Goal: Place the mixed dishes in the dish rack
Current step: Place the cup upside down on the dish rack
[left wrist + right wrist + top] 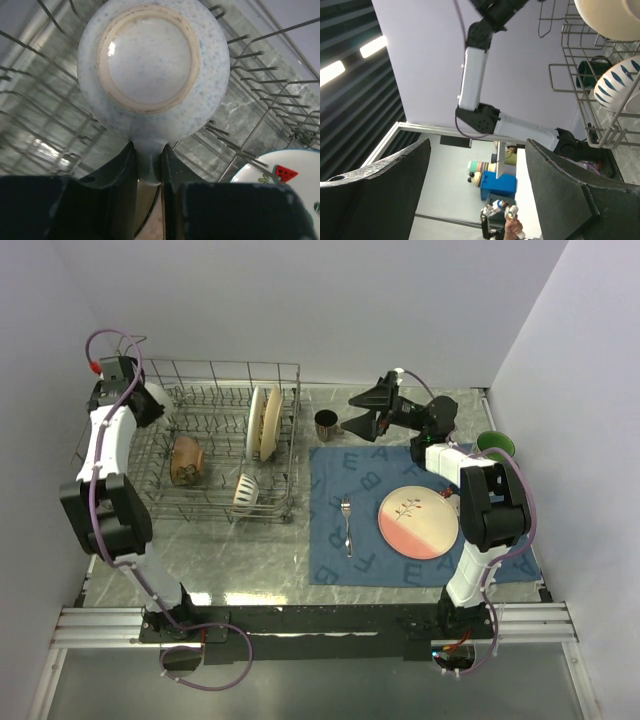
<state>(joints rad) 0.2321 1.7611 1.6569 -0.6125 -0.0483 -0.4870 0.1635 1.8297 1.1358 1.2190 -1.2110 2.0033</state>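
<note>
Top view, rack: the dish rack (292, 440) sits on the left half of the counter (240, 550), with plates (265, 422) upright inside.
Top view, right side: the right gripper (362, 412) is near the counter's far edge, just beside a dark mug (326, 424) but apart from it.
Left wrist view: the left gripper (148, 155) is pinched on the short handle of a white speckled dish (150, 65), base towards the camera, above the rack's tines.
Right wrist view: the right gripper's jaws gape with nothing between them.
Doing it well: lower the dish into a free slot clear of the watermelon plate (280, 175), and seat it before letting go.
</note>
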